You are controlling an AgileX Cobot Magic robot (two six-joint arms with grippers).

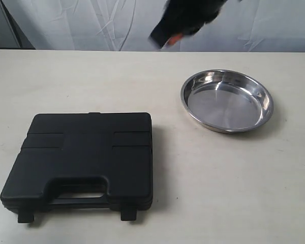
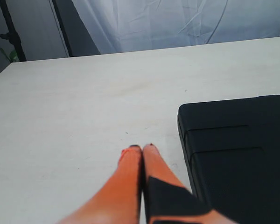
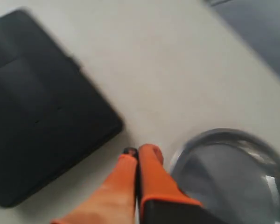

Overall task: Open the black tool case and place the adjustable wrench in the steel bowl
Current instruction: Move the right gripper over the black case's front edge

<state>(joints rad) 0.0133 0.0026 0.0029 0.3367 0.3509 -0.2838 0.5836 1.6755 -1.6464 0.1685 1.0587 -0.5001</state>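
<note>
The black tool case [image 1: 86,160] lies closed on the table at the front left, its handle and two latch tabs towards the front edge. It also shows in the left wrist view [image 2: 238,149] and the right wrist view [image 3: 37,102]. The steel bowl [image 1: 226,100] stands empty at the back right, and its rim [image 3: 233,168] appears beside my right gripper. The adjustable wrench is hidden. My right gripper [image 3: 139,151] is shut and empty, high above the table between case and bowl; it is a dark blur [image 1: 170,38] in the exterior view. My left gripper [image 2: 142,147] is shut and empty, beside the case.
The pale table [image 1: 234,178] carries only the case and the bowl. A white crumpled cloth [image 1: 91,23] hangs behind the table's far edge. A dark stand [image 2: 11,32] rises beyond the table's corner in the left wrist view.
</note>
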